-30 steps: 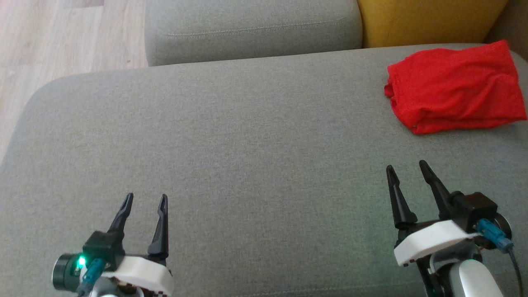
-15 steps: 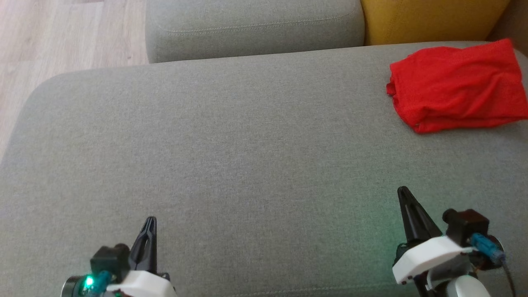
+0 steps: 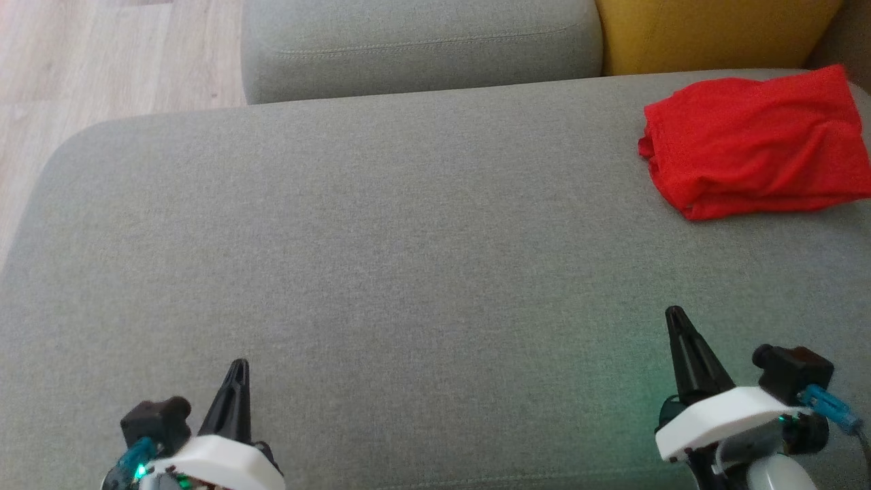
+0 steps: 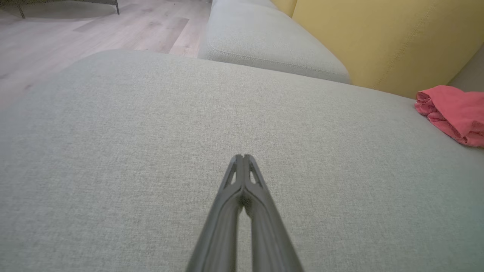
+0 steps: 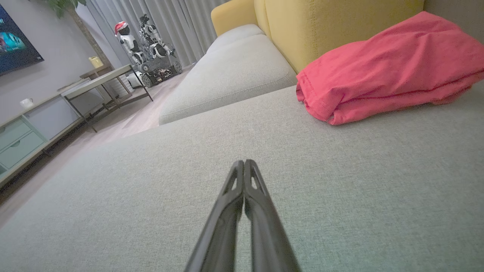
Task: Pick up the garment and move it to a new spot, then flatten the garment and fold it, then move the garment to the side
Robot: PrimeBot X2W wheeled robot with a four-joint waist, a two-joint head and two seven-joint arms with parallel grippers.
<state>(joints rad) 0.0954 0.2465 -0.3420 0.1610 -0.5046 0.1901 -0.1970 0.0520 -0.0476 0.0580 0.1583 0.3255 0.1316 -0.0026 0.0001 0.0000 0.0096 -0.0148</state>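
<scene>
The garment (image 3: pixel 752 139), red and folded into a loose bundle, lies at the far right corner of the grey seat (image 3: pixel 408 238). Its right side runs to the edge of the head view. Both claws are at the near edge of the seat, well apart from each other and from the garment. The left claw (image 3: pixel 237 365) is pressed shut on nothing, and so is the right claw (image 3: pixel 675 314).

The left wrist view looks along the closed fingers (image 4: pixel 247 166) across bare fabric, with the garment far off to the right. The right wrist view brings the garment much closer and shows its hemmed, rolled left edge. It lies close up to the yellow backrest (image 5: pixel 332 26), though contact cannot be told. That view also takes in the room: a low table (image 5: pixel 102 75), a cabinet (image 5: pixel 22 132), a screen (image 5: pixel 15 41), curtains (image 5: pixel 170 22) and a robot figure (image 5: pixel 151 49).

The seat rounds off at its far left corner, with wood floor (image 3: pixel 102 61) beyond. A second grey cushion (image 3: pixel 422 41) butts its far edge. Between the claws and the garment the seat is open, flat fabric.
</scene>
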